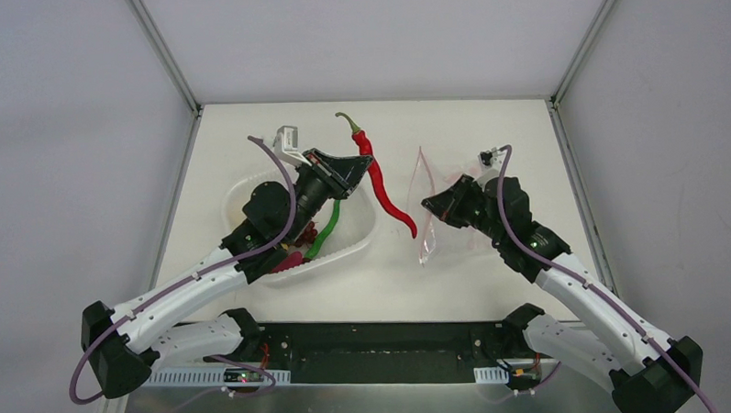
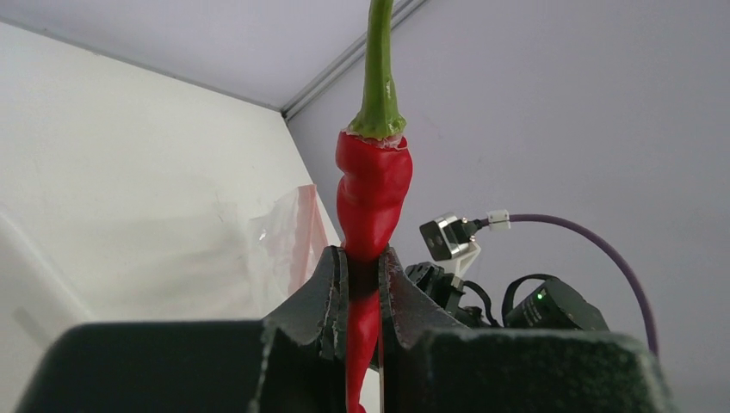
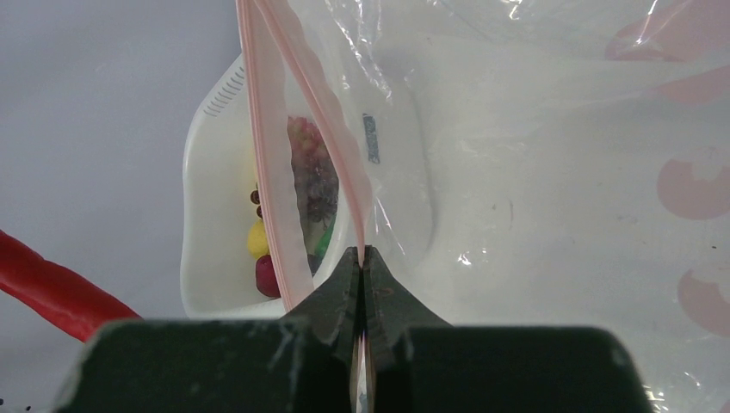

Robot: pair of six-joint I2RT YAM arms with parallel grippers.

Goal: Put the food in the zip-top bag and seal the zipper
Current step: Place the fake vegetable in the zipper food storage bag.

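White table [image 1: 488, 138] fills a grey enclosure. The left arm stretches over the white tub [image 1: 242, 197] at left and hides most of its food; a green chili [image 1: 326, 231] shows. The right gripper [image 1: 428, 204] pinches the zipper [image 3: 269, 172] edge of the zip-top bag [image 1: 432, 181]. The left gripper [image 1: 368, 165] clamps the red chili [image 1: 394, 205] between tub and bag.

The tub [image 1: 352, 250] left; chili [image 1: 385, 194] middle; bag [image 1: 434, 172] right

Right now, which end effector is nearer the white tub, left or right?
Left. The left end effector, shut on the red chili, hangs by the far right rim of the white tub; the right end effector is further right, pinching the zip-top bag.
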